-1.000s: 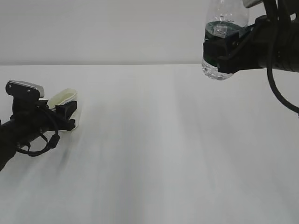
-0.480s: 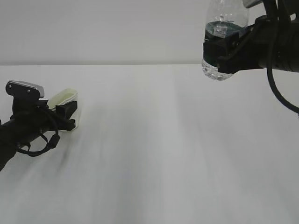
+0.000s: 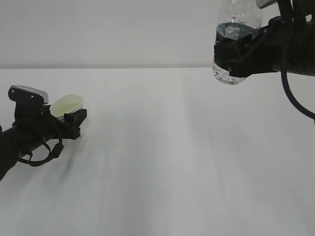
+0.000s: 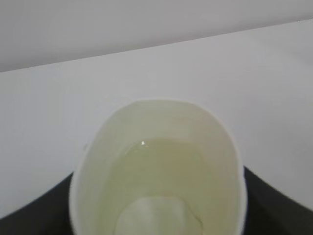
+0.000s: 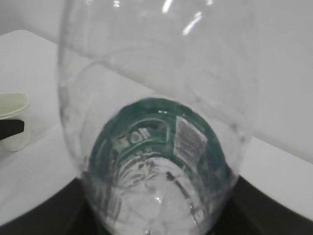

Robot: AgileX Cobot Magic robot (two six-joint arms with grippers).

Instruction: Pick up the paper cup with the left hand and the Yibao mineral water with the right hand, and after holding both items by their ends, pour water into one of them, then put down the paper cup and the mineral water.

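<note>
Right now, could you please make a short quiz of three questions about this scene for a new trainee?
1. True or false: the paper cup is held by the left gripper.
2. Which thing is higher in the exterior view? A) the paper cup B) the Yibao mineral water
3. Fill in: the right gripper grips the bottle around its dark ____ label.

Key:
1. False; the dark fingers have let go and just sit on both sides of the cup, low by the table.
2. B; the bottle hangs well above the table.
3. green.
</note>
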